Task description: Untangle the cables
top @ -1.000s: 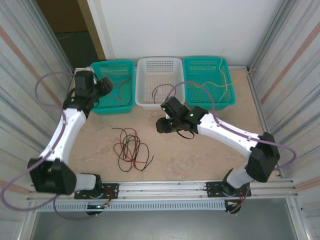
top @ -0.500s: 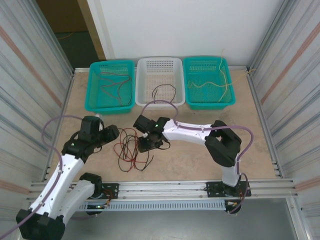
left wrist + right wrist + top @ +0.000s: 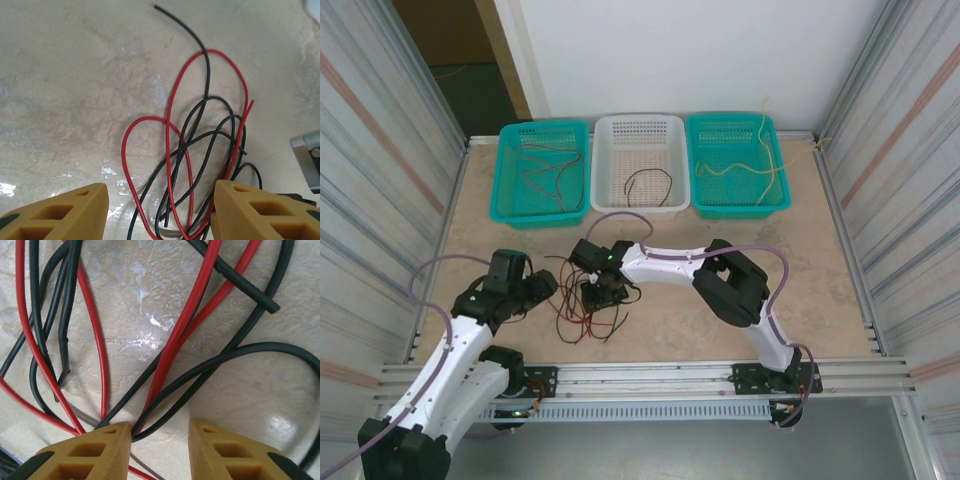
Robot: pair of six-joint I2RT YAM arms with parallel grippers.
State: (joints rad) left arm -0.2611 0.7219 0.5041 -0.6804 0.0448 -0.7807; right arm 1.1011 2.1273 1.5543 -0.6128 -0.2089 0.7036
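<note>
A tangle of red and black cables lies on the table in front of the arms. My left gripper is at the tangle's left edge, partly open. In the left wrist view its yellow fingers straddle red loops and black strands, touching none. My right gripper hangs low over the tangle's upper right, open. In the right wrist view a red cable and black cables run to the inner edge of its left finger, and bare table shows between the fingers.
Three baskets stand along the back: a teal one holding a reddish cable, a white one holding a black cable, and a teal one holding yellow cables. Metal walls close both sides. Part of the right gripper's body shows at the left wrist view's right edge.
The right gripper came from the white basket leftward and down onto the tangle. The left arm swung back from the left teal basket to the tangle's left edge.
</note>
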